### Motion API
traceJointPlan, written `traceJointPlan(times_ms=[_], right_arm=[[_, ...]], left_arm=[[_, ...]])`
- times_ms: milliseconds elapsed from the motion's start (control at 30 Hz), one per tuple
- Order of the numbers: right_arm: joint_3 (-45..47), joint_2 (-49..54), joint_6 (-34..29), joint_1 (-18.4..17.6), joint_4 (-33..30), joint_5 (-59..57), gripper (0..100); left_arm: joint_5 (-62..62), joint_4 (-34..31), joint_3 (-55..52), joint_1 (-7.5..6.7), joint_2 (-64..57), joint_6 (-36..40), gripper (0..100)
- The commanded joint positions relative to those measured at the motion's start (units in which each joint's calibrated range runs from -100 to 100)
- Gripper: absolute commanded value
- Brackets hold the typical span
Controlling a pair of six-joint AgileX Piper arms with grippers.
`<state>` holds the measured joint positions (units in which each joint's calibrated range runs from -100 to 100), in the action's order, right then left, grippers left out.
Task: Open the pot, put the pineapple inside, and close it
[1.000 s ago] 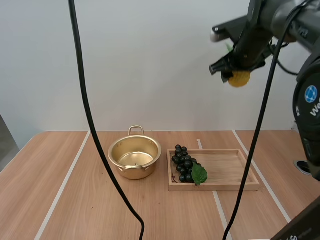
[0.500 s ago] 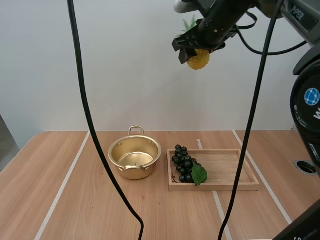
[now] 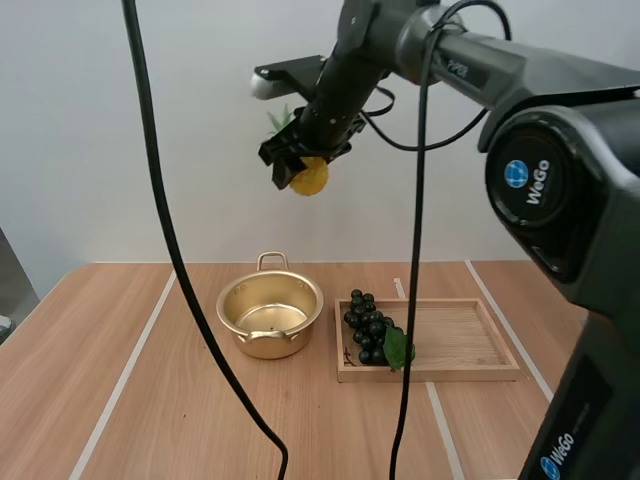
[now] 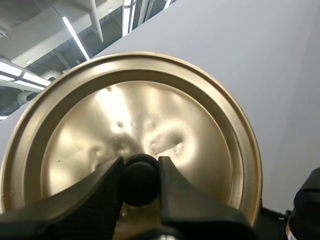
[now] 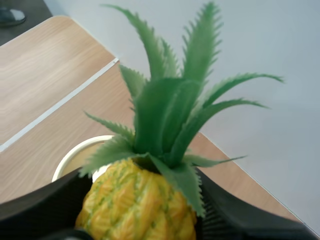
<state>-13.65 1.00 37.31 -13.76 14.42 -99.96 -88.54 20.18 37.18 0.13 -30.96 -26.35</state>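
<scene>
The right gripper (image 3: 297, 163) is clamped on the pineapple (image 3: 309, 179), high above the open pot (image 3: 270, 318) (gold-coloured) on the tabletop (image 3: 150, 400). The left gripper (image 4: 140, 174) pinches the lid (image 4: 170, 110) by its black knob (image 4: 139, 181).

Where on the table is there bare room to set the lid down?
Bare table left of the pot, and in front of pot and tray. The tray's right half is free too. Crowded: the grapes fill the tray's left end, close beside the pot.

Green-topped yellow pineapple (image 5: 136, 212), shiny gold pot (image 3: 268, 345) and lid (image 4: 190, 130), black grapes (image 3: 367, 325), pale wooden tray (image 3: 460, 335).
</scene>
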Motion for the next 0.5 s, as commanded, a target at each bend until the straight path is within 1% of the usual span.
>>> traceJointPlan(times_ms=[0,200,300,467], right_arm=[[-0.6,-2.1,1.1,-1.3,-0.3,0.0,0],[-0.6,-8.0,1.0,-3.1,-4.3,0.0,0],[-0.6,-10.7,1.5,-3.7,-4.4,0.0,0],[-0.6,-14.3,2.1,-3.9,-4.9,0.0,0]], left_arm=[[1.8,0.3,0.4,0.06,-0.3,0.0,0],[1.0,-0.7,0.4,0.06,-0.3,0.0,0],[0.7,-1.9,0.4,0.06,-0.3,0.0,0],[-0.3,-2.1,0.4,0.06,-0.3,0.0,0]])
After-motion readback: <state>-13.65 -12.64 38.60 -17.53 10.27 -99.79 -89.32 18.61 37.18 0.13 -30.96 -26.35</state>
